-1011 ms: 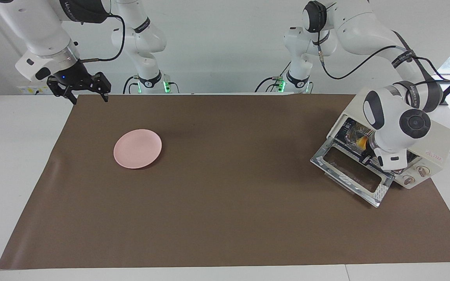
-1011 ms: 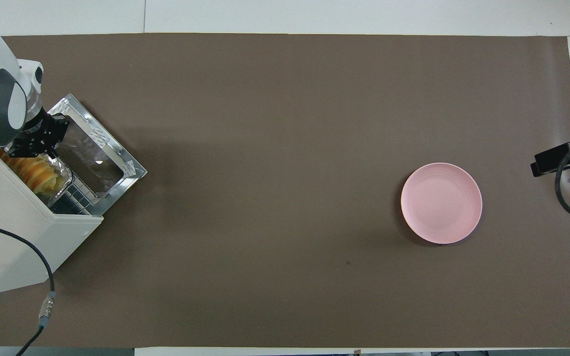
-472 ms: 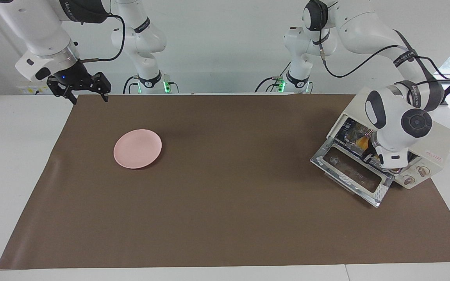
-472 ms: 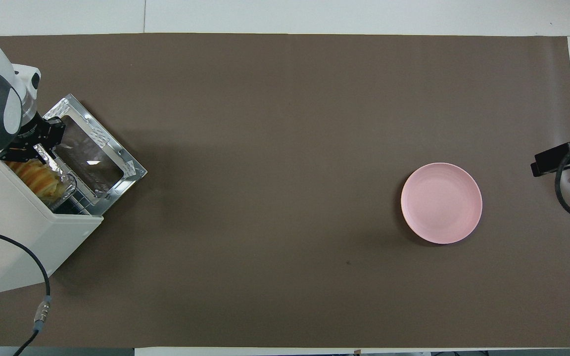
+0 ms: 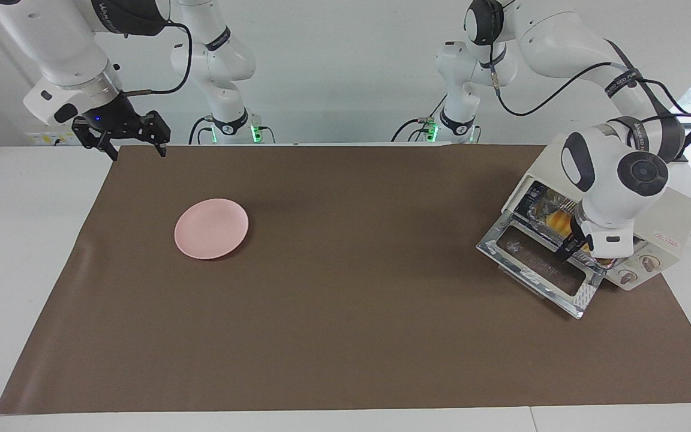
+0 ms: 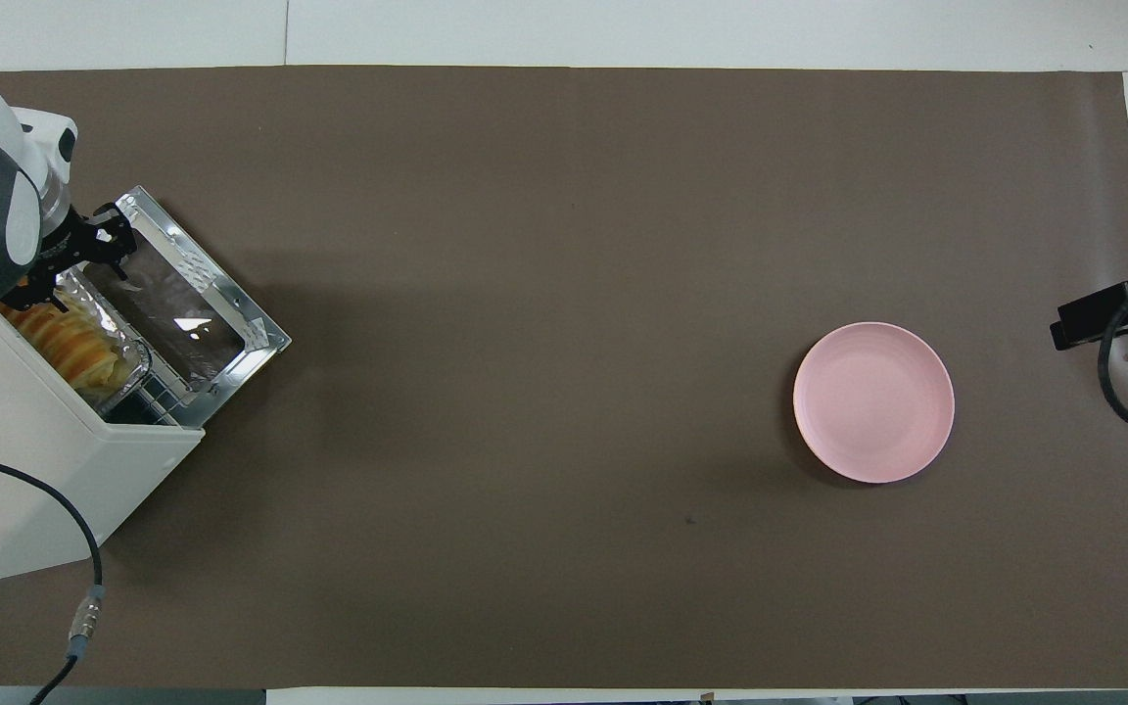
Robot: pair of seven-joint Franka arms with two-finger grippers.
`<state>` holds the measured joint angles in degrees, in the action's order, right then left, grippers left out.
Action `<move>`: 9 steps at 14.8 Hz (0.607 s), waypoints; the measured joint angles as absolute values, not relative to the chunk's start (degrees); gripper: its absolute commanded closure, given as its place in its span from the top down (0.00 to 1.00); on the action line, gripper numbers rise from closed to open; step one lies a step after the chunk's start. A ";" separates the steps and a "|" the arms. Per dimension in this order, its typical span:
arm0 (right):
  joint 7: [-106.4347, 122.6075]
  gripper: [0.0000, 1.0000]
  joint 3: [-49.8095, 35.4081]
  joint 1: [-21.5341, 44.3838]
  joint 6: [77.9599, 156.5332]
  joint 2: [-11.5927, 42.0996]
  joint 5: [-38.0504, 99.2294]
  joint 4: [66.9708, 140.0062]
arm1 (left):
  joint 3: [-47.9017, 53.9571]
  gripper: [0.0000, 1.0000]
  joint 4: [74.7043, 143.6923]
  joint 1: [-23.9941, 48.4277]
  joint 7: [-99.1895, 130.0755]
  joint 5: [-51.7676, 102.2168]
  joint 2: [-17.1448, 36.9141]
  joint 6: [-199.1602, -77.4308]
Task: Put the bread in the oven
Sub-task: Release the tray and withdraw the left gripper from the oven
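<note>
One bread in oven | left tool open over door

Non-task items in view:
- Pink plate, round, lying flat toward the right arm's end of the table, nothing on it.
- Brown mat, covering most of the white table (bare white strips show around its edges).
</note>
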<state>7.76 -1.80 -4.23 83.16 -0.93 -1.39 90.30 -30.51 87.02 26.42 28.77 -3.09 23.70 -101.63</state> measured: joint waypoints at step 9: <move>7.76 1.00 -1.80 -4.23 83.16 -0.93 -1.39 90.30 | -30.97 1.00 83.74 26.44 1.42 -0.37 11.36 -84.41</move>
<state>7.76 -1.80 -4.23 83.16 -0.93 -1.39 90.30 -30.97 83.74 26.44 1.42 -0.37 11.36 -84.41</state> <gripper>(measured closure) 0.000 0.000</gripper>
